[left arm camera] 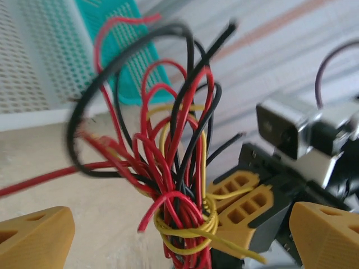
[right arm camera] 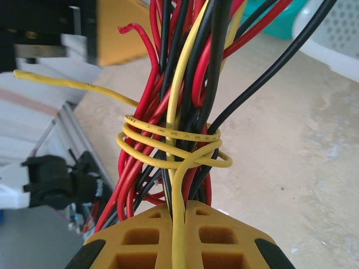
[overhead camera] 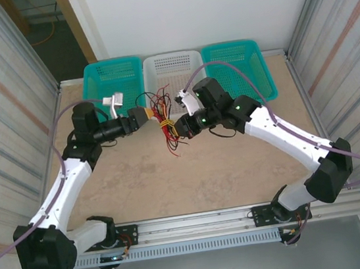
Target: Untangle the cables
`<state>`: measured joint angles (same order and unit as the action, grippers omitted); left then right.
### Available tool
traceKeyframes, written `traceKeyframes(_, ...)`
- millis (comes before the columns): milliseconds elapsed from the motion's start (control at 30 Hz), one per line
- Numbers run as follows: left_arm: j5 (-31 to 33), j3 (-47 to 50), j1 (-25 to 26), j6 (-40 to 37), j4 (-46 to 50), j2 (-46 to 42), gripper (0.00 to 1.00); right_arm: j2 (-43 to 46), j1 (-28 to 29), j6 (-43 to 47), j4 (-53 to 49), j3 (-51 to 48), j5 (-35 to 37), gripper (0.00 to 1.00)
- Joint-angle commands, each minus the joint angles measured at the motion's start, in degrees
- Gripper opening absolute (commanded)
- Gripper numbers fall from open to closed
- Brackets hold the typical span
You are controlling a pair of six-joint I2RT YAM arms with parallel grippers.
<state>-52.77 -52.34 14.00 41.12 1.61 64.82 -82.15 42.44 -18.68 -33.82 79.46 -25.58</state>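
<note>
Red, black and yellow cables (overhead camera: 167, 124) are bunched at the far middle of the table (overhead camera: 237, 167). The right gripper (right arm camera: 178, 216) clamps a yellow wire (right arm camera: 168, 137) just below its loops around the bunch, and the left gripper (left arm camera: 179, 241) gapes empty beside it. Likely best: left pinches that wire's free end and unwinds it.

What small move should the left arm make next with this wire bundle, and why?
Probably close the open left pincer on the loose yellow wire end: that wire is wound around the bundle of thin red, black and yellow cables, and the right pincer clamps that wire near the wrap.
</note>
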Motion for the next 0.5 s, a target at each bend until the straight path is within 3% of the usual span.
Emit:
traceKeyframes(0, -5.75, -2.88, 1.90, -5.59, 0.98, 1.10, 0.99, 0.11, 0.19, 3.90, -3.80, 2.82, -6.54, 0.05)
traceKeyframes(167, -7.52, -0.18, 2.06, 0.09, -8.58, 2.74, 0.99, -0.78, 0.63, 5.03, -6.06, 5.40, -8.56, 0.06)
traceKeyframes(333, -8.91, -0.48, 2.23, 1.26, -11.11, 5.23, 0.99, -1.32, 1.00, 5.49, -6.33, 6.45, -10.86, 0.06)
traceKeyframes(467, -10.97, 0.70, 0.77, 6.85, -18.39, 6.84, 0.90, -0.85, 0.63, 5.58, -5.73, 6.39, -12.09, 0.07)
